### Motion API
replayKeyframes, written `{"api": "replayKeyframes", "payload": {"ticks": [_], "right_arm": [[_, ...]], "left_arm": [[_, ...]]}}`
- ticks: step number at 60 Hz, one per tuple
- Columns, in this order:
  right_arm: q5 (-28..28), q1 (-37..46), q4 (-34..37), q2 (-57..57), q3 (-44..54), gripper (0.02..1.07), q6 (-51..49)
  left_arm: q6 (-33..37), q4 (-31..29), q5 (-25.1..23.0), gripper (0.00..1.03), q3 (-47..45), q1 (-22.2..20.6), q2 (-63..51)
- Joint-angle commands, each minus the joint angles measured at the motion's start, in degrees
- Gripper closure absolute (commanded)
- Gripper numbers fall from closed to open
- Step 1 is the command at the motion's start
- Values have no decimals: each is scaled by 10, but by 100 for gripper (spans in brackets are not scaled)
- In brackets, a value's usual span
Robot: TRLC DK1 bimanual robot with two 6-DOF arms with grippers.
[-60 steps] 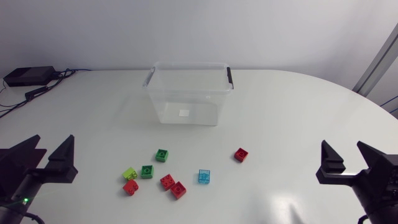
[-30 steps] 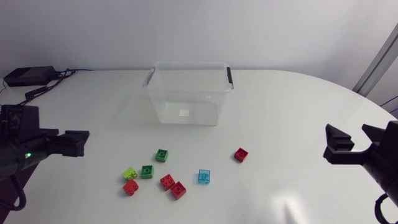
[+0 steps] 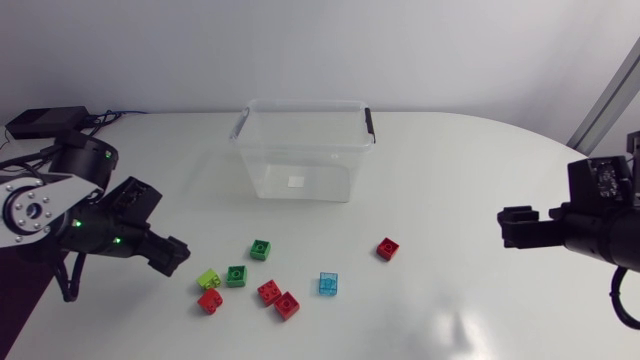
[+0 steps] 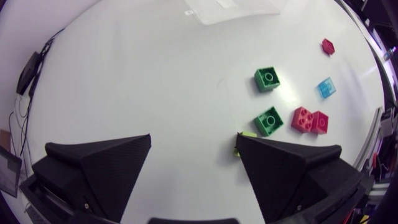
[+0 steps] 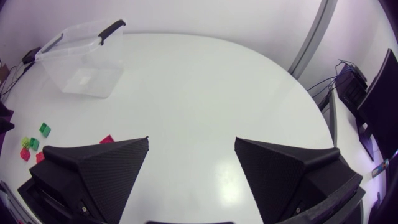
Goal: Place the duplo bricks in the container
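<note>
Container (image 3: 303,150) behind the bricks (image 3: 269,291) — one brick (image 3: 387,248) apart to their right (left gripper (image 3: 172,257) just left of them).

We see open table (image 3: 450,170) between our left gripper (image 3: 176,256) and the brick cluster (image 3: 236,276) at its 4 o'clock. Open-topped container (image 3: 300,172) stands apart at the cluster's 12 o'clock. Bare table at our right gripper's (image 3: 508,228) 9 o'clock.

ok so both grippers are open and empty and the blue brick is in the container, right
Not quite: the head view shows the blue brick on the table, outside the container. The left gripper and right gripper are indeed open and empty.
</note>
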State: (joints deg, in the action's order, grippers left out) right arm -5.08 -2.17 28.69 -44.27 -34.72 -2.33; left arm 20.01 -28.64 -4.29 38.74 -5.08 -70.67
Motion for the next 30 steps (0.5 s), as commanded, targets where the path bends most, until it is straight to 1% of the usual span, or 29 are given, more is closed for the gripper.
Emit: {"api": "replayKeyframes", "payload": {"ticks": [1,4,6,10,15,25,30], "right_arm": [[14,-4,21,-27,-25,7,-29],[24,-6,32,-38,-36,7,-58],[38,-12,55,-51,-47,7,-90],[59,-13,72,-71,-55,7,-97],[85,-16,66,-100,-51,9,-102],[95,-60,47,-126,-47,13,-88],[96,-70,30,-134,-47,13,-87]], "left_arm": [[54,-5,-11,11,16,-10,-28],[67,-8,-12,12,16,-19,-38],[77,-9,-12,12,17,-25,-41],[90,-15,-16,12,18,-34,-52],[103,-17,-19,12,15,-48,-65],[125,-11,-29,12,14,-55,-104],[131,-6,-31,14,14,-56,-114]]}}
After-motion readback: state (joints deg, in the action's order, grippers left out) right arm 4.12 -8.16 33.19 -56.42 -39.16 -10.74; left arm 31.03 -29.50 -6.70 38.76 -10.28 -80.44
